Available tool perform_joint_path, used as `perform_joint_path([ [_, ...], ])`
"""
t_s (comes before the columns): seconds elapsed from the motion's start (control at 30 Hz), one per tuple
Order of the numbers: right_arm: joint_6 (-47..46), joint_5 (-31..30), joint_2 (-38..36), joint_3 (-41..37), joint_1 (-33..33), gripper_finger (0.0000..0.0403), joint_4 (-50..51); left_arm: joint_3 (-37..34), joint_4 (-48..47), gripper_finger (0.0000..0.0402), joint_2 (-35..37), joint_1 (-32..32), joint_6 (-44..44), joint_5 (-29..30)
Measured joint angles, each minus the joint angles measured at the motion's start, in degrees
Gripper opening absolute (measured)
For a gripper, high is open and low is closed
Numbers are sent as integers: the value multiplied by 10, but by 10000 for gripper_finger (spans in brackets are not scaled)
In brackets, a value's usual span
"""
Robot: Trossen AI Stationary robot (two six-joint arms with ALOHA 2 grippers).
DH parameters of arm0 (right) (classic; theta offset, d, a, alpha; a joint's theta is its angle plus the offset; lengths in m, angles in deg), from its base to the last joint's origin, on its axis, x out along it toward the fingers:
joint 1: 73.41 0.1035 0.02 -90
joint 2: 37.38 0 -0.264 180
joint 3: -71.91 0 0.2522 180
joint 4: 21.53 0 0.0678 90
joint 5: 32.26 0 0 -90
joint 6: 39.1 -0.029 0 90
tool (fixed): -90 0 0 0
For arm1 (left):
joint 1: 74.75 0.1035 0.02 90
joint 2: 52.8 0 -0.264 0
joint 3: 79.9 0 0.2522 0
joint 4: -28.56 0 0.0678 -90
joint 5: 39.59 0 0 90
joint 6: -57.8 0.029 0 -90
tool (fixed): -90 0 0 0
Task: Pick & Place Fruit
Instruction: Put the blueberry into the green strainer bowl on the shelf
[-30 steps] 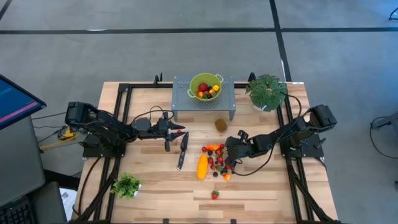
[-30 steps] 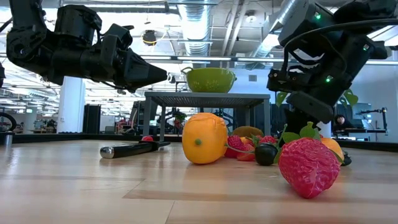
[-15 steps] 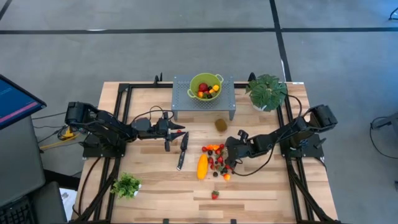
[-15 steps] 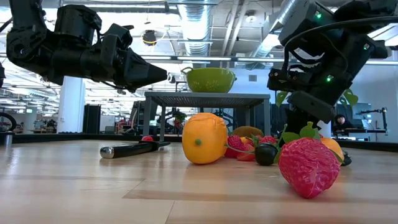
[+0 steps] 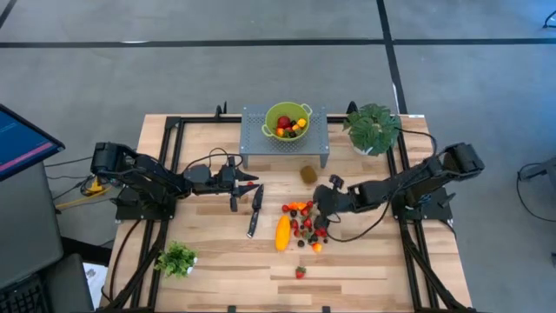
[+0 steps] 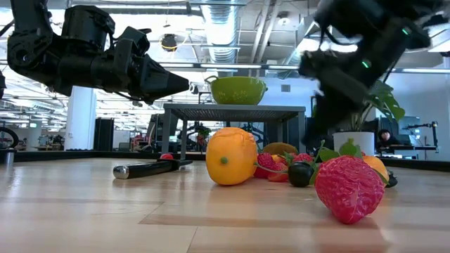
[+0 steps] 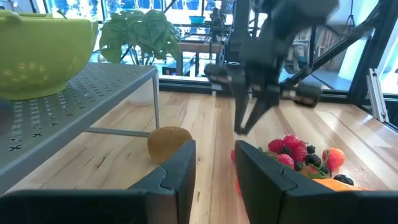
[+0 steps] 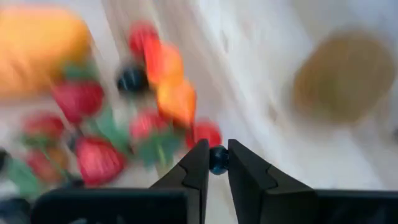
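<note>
While the left arm waits off to the side, its gripper (image 5: pixel 246 183) hanging with fingers slightly parted and holding nothing beside the black-handled knife (image 5: pixel 254 211), the right arm has just done the real work. A second ago the right gripper (image 5: pixel 322 203) sat down among the scattered toy fruit (image 5: pixel 304 223); now it has lifted and drawn back a little, and its fingers have pinched together on a small dark ball (image 8: pixel 217 160), which shows wedged between the fingertips in the right wrist view.

Below and just ahead of that gripper lies the rest of the pile: red plastic strawberries, small orange and dark balls, and the larger elongated yellow-orange fruit (image 5: pixel 282 232) at the pile's far edge. Off to one side of the gripper, a little apart, sits the brown oval kiwi (image 5: pixel 308 174). One lone red strawberry (image 5: pixel 300 272) lies well apart from everything, near the table's front edge.

Judging from this, the pick has succeeded and the carry is starting. The likely destination is the lime-green plastic colander (image 5: pixel 287 120), which stands on a grey perforated metal stand (image 5: pixel 256 143) beyond the gripper and already holds several pieces. Most of the fruit is still on the wooden table (image 5: pixel 365 261), so the task looks far from finished. The ball is small and round, so I would expect the pinch to be a delicate one during the swing upward.
</note>
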Motion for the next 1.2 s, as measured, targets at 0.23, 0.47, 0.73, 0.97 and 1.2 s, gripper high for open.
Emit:
perform_joint_path([
  [0.23,179,0,-42,66,-67,43,-111,0,0,106,0,0,0,2],
  [0.47,321,-1,-29,138,-173,42,-224,0,1,106,0,0,0,2],
  [0.73,317,22,11,190,-287,40,-215,0,3,106,0,0,0,2],
  [0.97,259,32,11,190,-312,49,-162,0,4,106,0,0,0,2],
  [1.2,256,32,11,190,-306,56,-151,0,4,106,0,0,0,0],
])
